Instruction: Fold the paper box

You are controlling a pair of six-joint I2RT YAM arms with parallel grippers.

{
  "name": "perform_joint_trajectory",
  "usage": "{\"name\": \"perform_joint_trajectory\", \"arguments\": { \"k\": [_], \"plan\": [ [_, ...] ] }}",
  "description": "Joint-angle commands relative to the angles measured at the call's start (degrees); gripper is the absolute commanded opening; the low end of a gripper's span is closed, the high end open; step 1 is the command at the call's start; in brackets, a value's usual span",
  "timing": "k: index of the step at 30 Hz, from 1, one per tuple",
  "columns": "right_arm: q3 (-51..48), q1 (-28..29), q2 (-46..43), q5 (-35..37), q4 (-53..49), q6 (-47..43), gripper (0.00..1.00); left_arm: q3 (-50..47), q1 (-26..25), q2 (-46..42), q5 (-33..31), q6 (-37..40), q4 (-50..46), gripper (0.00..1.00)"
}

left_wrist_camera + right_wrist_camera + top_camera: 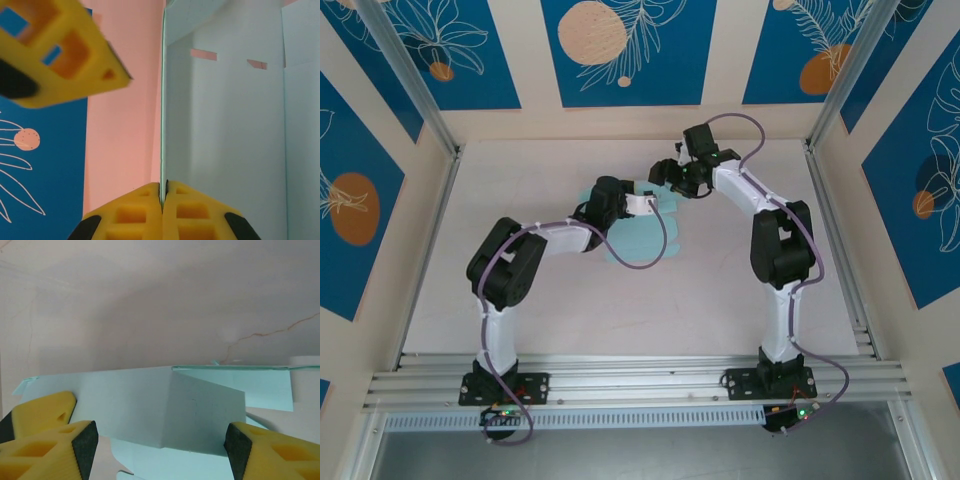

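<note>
The paper box [225,150] is thin, smooth, matt card. The left claw [163,192] is matt yellow plastic; the counter [620,310] is slightly glossy.

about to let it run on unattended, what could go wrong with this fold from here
1. The left gripper pinches only a thin edge of the paper box; a pull could slip it free or crease the card.
2. The right gripper stands open before a raised flap; closing off-line might crush the panel rather than fold it.
</note>
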Motion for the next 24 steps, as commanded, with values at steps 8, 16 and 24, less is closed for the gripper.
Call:
{"name": "perform_joint_trajectory", "arguments": {
  "k": [8,16,24],
  "plan": [
    [0.1,0.6,2.4,-7.0,6.0,6.4,0.65,-0.9,-1.3,3.1,-1.6,1.3,4.8,0.0],
    [-1.4,0.7,4.0,-9.0,10.4,10.5,0.47,-1.8,-1.9,4.5,-3.0,2.3,8.8,0.0],
    [-4.3,0.2,3.0,-13.1,16.2,13.3,0.41,-2.3,-1.8,4.4,-2.3,0.9,8.6,0.0]
  ]
}}
